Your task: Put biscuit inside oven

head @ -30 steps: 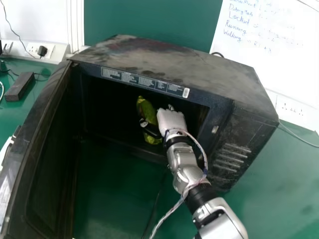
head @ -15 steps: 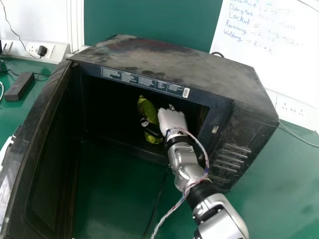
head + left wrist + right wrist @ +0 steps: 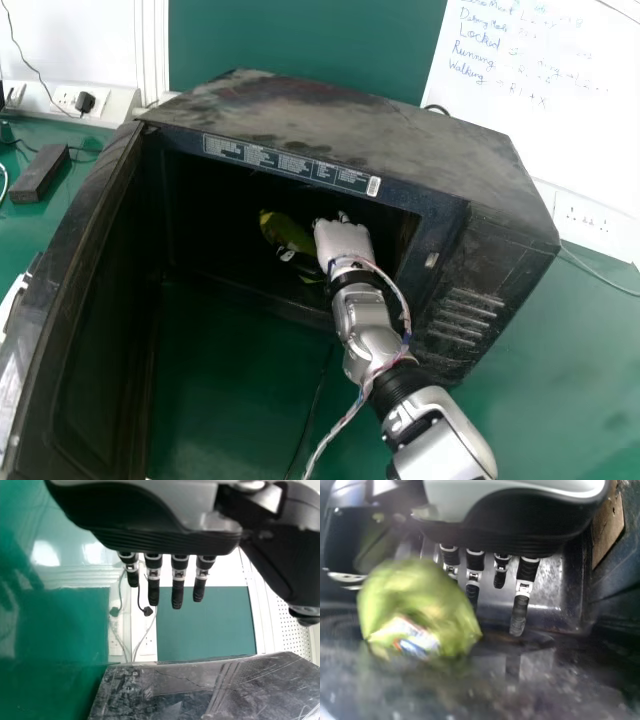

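Right hand (image 3: pixel 343 243) is released, its fingers extended beside the biscuit packet (image 3: pixel 285 231). The packet is tilted, inside the oven (image 3: pixel 330 120). The oven stands on the desk (image 3: pixel 560 400), door (image 3: pixel 62 300) open. Step in hand, as judged: final release. Next, let the packet settle, then withdraw the hand straight out without catching it.

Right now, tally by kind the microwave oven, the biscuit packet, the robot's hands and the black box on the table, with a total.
Microwave oven: 1
Green biscuit packet: 1
Robot hands: 2, the left hand and the right hand
Black box: 1
Total: 5
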You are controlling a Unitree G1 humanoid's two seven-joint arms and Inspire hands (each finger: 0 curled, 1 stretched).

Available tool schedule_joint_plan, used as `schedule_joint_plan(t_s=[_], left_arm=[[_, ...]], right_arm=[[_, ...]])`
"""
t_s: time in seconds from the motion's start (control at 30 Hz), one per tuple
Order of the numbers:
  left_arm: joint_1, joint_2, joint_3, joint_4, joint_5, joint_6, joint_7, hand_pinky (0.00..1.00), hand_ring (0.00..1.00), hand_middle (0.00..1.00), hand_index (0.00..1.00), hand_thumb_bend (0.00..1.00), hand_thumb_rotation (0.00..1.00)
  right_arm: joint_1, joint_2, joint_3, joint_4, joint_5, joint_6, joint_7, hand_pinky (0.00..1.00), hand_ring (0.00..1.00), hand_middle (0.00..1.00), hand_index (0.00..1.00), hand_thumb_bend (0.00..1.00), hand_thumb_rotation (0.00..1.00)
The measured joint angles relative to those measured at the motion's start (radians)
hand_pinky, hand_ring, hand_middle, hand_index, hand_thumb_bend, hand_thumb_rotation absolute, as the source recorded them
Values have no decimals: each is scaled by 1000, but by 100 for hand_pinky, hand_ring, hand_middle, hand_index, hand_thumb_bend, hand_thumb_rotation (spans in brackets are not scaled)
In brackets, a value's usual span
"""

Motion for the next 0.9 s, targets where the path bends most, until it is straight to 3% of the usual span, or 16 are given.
schedule_joint_plan(t_s=[0.2, 0.43, 0.9], left_arm=[[-1, 0, 0, 0, 0, 0, 0, 88, 89, 91, 94, 68, 87], [-2, 1, 0, 0, 0, 1, 0, 89, 89, 91, 95, 68, 87], [-7, 2, 0, 0, 1, 2, 3, 89, 89, 91, 95, 70, 87]], right_arm=[[27, -1, 6, -112, 2, 44, 66, 80, 88, 92, 92, 100, 79], [122, -21, -8, -312, 17, 92, 153, 83, 91, 94, 94, 100, 84], [402, -55, -41, -859, -29, 239, 288, 86, 95, 97, 97, 100, 87]])
